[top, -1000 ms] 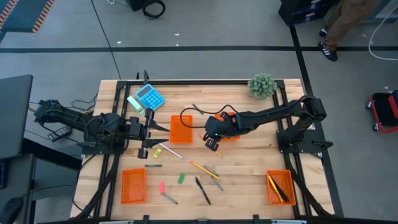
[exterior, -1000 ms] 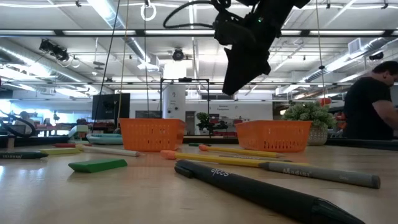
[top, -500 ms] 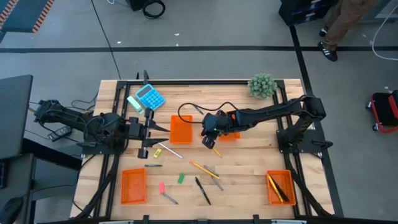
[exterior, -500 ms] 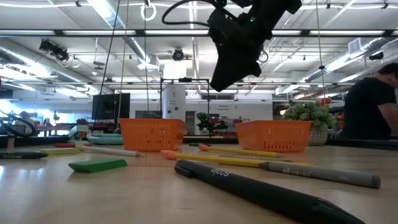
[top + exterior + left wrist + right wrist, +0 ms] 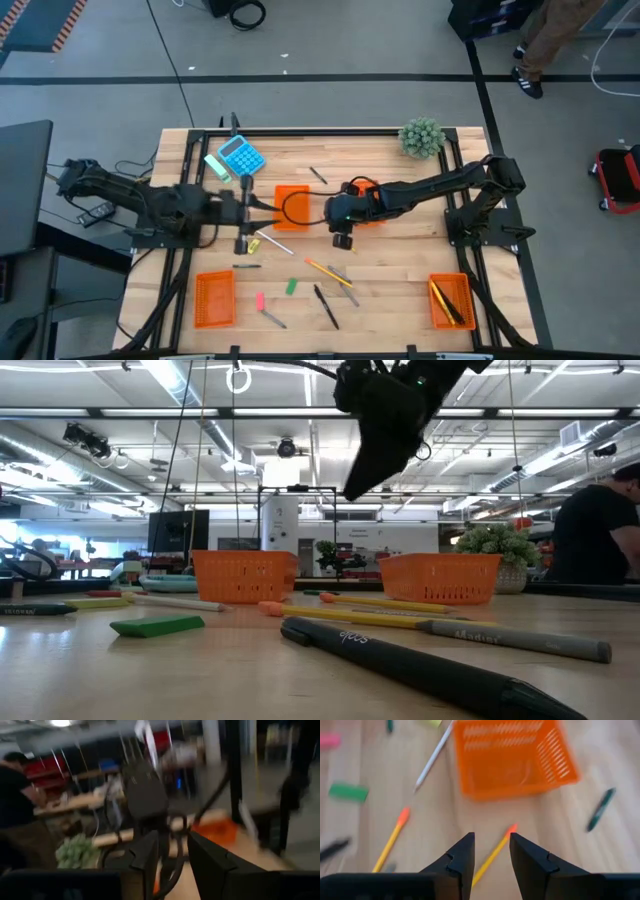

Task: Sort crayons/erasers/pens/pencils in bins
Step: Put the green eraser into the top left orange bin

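Note:
My right gripper [image 5: 342,238] [image 5: 491,854] hangs open above the table's middle, pointing down at a yellow pencil [image 5: 495,851] lying flat below its fingertips. It touches nothing. Beyond it stands an orange bin [image 5: 512,757] [image 5: 292,207]. A second pencil [image 5: 390,840], a green eraser [image 5: 348,791], a pink eraser [image 5: 330,740] and a black pen [image 5: 325,305] lie loose on the wood. My left gripper [image 5: 245,205] [image 5: 172,852] is held level at the left, open and empty.
A second bin [image 5: 368,208] sits under my right arm, and two more at the near left [image 5: 215,298] and near right [image 5: 450,300], the latter holding pencils. A blue calculator [image 5: 240,155] and a small plant [image 5: 421,137] stand at the far side. A person [image 5: 590,525] stands beyond the table.
My right gripper has rolled about its own axis while staying over about the same spot above the pencils.

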### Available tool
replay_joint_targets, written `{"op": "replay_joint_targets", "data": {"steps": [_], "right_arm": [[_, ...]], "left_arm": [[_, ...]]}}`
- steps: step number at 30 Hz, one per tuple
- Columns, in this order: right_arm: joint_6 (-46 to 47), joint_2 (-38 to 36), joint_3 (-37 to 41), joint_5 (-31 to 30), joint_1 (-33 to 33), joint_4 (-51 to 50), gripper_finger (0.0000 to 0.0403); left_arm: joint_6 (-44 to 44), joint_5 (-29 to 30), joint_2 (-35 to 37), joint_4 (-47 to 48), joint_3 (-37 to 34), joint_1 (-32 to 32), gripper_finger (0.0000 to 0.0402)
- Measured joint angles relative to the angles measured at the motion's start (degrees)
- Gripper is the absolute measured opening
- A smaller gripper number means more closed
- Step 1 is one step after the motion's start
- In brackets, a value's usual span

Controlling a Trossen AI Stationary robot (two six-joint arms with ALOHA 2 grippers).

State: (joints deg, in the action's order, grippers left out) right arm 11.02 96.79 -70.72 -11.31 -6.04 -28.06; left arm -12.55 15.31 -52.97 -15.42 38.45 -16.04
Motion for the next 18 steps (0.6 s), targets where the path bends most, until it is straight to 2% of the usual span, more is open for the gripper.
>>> {"op": "replay_joint_targets", "data": {"steps": [4,7,10,14,16,18], "right_arm": [[0.36,0.00,0.02,1.60,-0.09,-5.15,0.0129],[1.62,0.00,0.02,2.02,-0.15,-9.17,0.0129],[1.10,0.00,0.02,2.55,-0.49,-12.47,0.0129],[0.18,0.00,0.04,2.41,-0.50,-11.58,0.0129],[0.99,0.00,0.04,2.39,-0.48,-10.50,0.0129],[1.45,0.00,0.04,2.39,-0.68,-10.33,0.0129]], "left_arm": [[5.20,6.51,-5.75,19.65,7.52,-0.01,0.0108],[13.13,6.98,-12.44,37.96,14.98,-0.53,0.0108],[15.79,7.51,-20.24,51.46,21.09,-3.04,0.0106],[18.24,14.24,-29.97,59.09,26.30,-7.61,0.0097],[21.56,13.57,-33.39,60.11,27.55,-9.44,0.0092],[25.05,9.48,-35.63,61.42,27.90,-11.52,0.0087]]}}
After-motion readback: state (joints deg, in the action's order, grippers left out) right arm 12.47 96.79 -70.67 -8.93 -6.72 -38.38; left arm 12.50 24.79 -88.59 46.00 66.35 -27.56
